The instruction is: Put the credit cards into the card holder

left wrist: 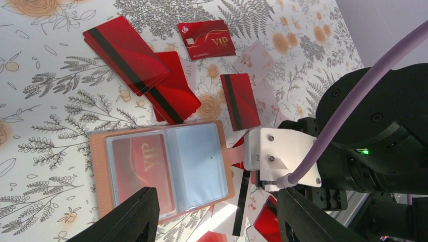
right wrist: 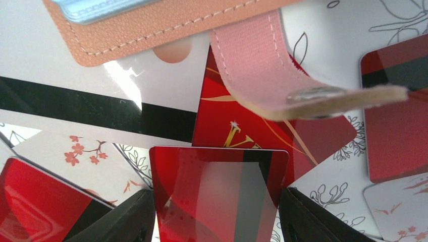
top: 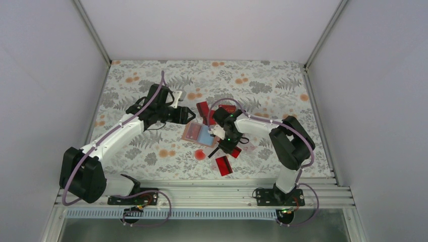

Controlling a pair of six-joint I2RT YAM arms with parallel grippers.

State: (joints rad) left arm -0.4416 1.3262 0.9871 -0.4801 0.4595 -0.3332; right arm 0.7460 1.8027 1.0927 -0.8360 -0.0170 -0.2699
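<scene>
The tan leather-like folding card holder (left wrist: pixel 166 169) lies open on the floral worktop (top: pixel 262 75), sleeves up to receive cards, and a red VIP card (left wrist: pixel 141 161) is already inside. The left gripper (left wrist: pixel 216 194) hovers above, jaws apart, likely to steady it. The right gripper (right wrist: pixel 217 194) has its jaws clamped on a glossy red black-striped card (right wrist: pixel 222 176), seemingly for insertion.

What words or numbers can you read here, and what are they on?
"VIP": gold, on the glossy red credit card lying on the floral tablecloth.
"VIP": red card inside the tan leather card holder, in its sleeve.
First card's small number line: too small to read.
</scene>
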